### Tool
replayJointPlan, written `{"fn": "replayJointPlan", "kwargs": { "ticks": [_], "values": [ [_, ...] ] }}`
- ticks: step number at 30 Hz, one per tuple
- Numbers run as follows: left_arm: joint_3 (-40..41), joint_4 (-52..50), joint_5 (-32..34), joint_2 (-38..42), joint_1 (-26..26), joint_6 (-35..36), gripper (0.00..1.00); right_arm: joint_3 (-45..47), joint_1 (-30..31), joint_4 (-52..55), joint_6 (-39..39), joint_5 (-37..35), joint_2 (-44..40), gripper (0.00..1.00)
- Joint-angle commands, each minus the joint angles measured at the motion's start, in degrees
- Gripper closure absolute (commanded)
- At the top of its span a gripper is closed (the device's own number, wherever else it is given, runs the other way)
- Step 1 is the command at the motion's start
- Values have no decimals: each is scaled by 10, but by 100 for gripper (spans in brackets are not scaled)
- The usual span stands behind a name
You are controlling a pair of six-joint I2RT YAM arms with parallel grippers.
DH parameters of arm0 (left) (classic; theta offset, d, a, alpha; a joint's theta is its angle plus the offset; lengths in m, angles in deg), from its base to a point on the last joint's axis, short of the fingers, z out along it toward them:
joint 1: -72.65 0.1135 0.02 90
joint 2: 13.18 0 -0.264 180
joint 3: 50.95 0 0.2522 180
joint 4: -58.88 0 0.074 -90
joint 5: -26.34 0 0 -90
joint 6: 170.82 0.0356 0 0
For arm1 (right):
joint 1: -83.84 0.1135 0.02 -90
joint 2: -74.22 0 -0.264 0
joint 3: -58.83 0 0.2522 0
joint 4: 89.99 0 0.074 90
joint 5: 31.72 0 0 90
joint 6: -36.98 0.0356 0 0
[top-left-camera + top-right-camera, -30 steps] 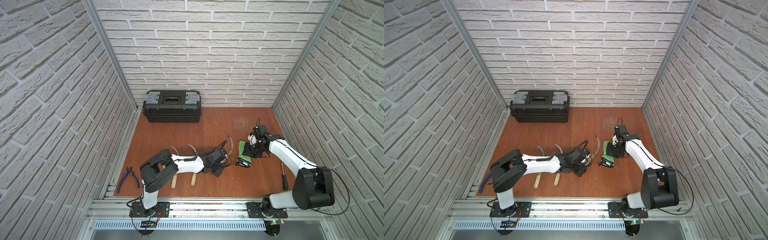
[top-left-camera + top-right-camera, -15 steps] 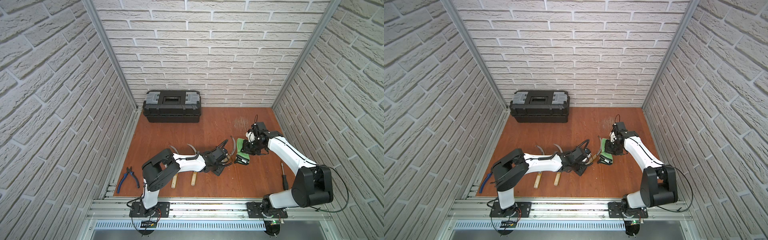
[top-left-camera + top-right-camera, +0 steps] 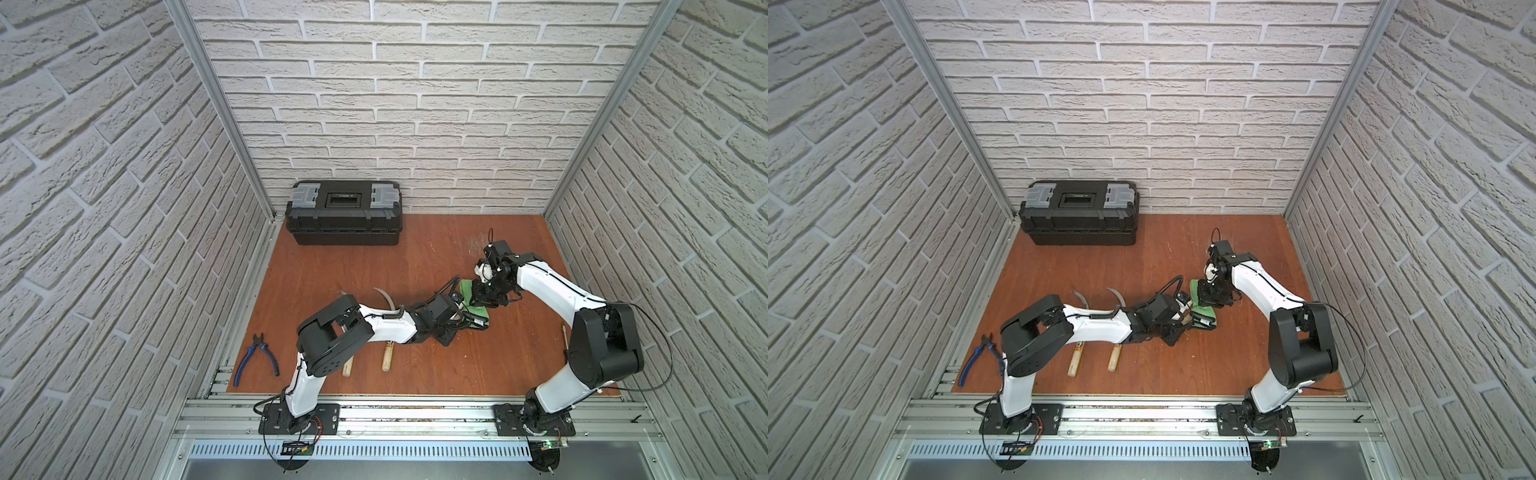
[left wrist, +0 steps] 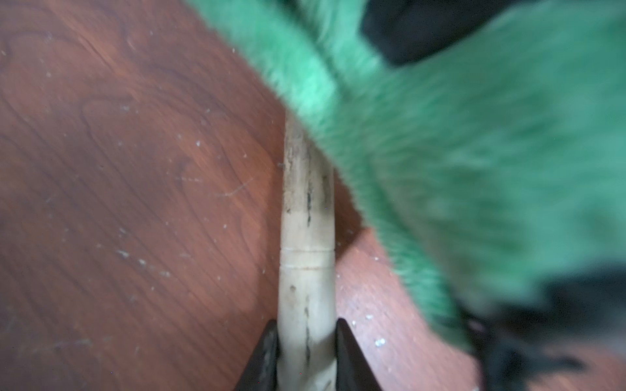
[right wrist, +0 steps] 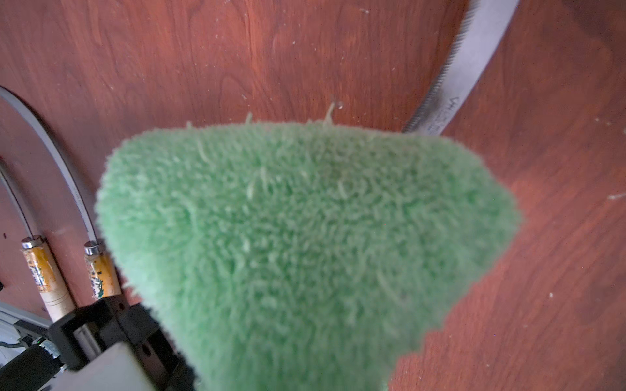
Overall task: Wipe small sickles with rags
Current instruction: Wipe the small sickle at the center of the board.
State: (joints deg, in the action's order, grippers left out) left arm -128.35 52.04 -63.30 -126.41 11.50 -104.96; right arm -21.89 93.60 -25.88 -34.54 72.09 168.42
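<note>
I see left hand (image 4: 306, 352) clamped on sickle (image 4: 306, 210) handle | right hand (image 3: 484, 297) clamped on green rag (image 3: 467, 293), right of centre in a top view, rag overlapping that sickle

A shut black toolbox (image 3: 344, 216) with grey latches stands against the back brick wall (image 3: 415, 104) on the reddish wooden board (image 3: 436, 365), while blue-handled pliers (image 3: 257, 358) lie well apart near the board's front left corner, beside the metal rails (image 3: 218, 376).

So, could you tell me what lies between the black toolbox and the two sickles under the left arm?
Only bare tabletop separates the toolbox and the two sickles, in both top views.
</note>
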Motion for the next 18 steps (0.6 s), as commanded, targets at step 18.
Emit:
{"fn": "replayJointPlan", "kwargs": {
  "ticks": [18],
  "values": [
    [51,105,54,-13,-13,-3,100,-81,4,18,-43,-21,153,93]
  ]
}}
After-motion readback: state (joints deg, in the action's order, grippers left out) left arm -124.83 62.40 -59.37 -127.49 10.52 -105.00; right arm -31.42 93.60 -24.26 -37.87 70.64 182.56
